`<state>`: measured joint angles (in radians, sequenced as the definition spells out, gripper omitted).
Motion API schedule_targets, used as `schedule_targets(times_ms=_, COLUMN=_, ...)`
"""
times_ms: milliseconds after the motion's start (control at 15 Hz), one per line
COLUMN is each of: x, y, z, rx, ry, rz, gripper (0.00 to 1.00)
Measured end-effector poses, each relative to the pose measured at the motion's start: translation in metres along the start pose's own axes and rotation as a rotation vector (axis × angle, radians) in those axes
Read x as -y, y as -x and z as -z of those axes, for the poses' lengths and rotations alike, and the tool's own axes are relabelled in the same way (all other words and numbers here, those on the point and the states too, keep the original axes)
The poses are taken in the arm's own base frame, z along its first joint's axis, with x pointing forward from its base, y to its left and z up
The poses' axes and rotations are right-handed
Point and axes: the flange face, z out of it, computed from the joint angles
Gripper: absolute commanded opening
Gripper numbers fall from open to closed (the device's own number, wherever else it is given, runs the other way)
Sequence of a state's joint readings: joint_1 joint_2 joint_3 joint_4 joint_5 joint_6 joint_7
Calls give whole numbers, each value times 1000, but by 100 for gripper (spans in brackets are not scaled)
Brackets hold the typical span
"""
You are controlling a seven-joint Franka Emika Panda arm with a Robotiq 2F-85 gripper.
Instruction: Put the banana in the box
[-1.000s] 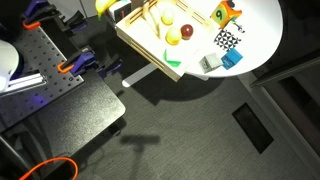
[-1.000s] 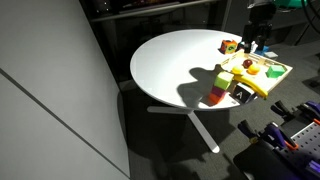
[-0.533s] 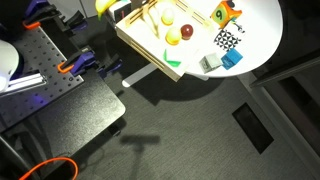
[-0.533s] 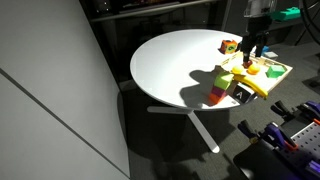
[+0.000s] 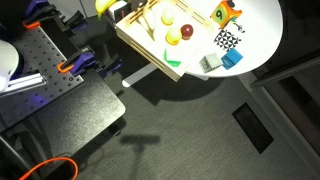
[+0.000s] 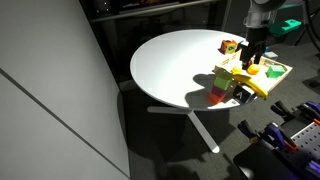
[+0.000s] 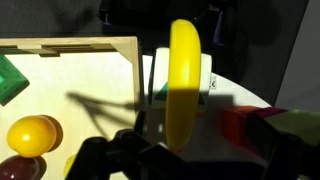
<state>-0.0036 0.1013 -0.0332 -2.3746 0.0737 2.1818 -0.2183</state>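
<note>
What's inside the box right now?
The box holds a yellow ball, an orange ball, a dark red ball and a green piece. The banana is not among them. The frame's edge cuts off its top corner.

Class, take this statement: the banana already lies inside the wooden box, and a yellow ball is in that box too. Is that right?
Not quite. The banana is not inside the box: the wrist view shows it just outside the wooden rim. The yellow ball is in the box, as stated.
</note>
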Motion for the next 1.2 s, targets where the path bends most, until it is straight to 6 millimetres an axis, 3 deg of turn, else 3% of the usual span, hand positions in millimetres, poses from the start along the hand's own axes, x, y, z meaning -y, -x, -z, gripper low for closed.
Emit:
schedule_targets(times_ms=533, x=0, y=0, z=-4, rx=8, ry=-1, rz=0, gripper=100)
schedule_targets(times_ms=1200, x=1, y=-8, z=-32, rx=36, ry=-1, rz=4, gripper=100)
